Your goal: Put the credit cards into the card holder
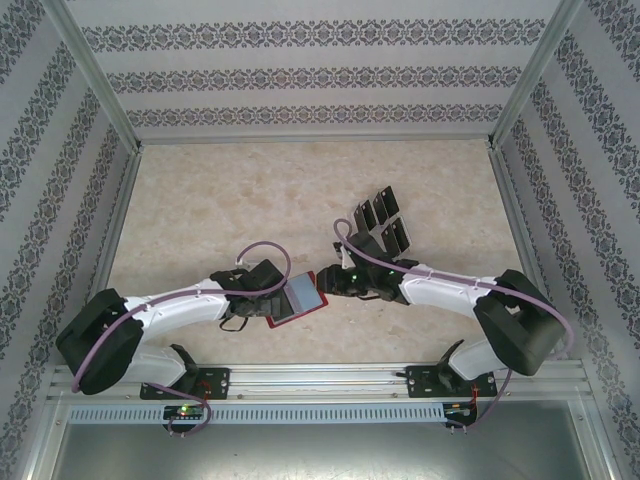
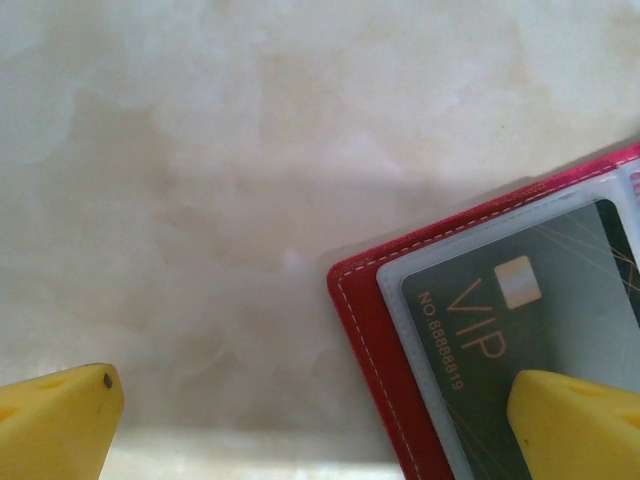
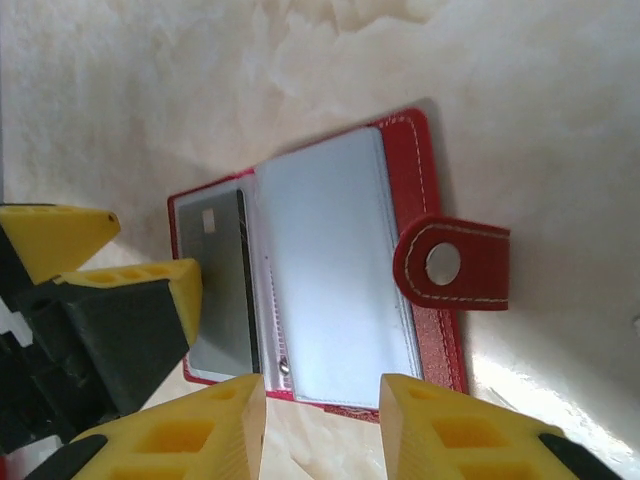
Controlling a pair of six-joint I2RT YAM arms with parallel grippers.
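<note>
Lying open, one card holder point(image 3: 330, 260) shows one credit card point(image 3: 225, 300) inside

Overhead camera looks down; wrist cameras closely share the card holder point(image 2: 360, 320).

- The card holder point(image 1: 297, 297) lies open and flat on the pale, marbled table point(image 1: 220, 200), in its near half and about midway across. It is red with white stitching and has clear, greyish sleeves inside.
- Its clasp tab point(image 3: 452, 266), with a round metal snap, sticks out unfastened past one cover's edge.
- One credit card point(image 2: 520, 320), dark with gold "VIP" lettering and a pale chip, sits inside a sleeve.
- More black credit cards point(image 1: 381, 208) stand tilted on edge, well apart from the holder, farther back and right.
</note>
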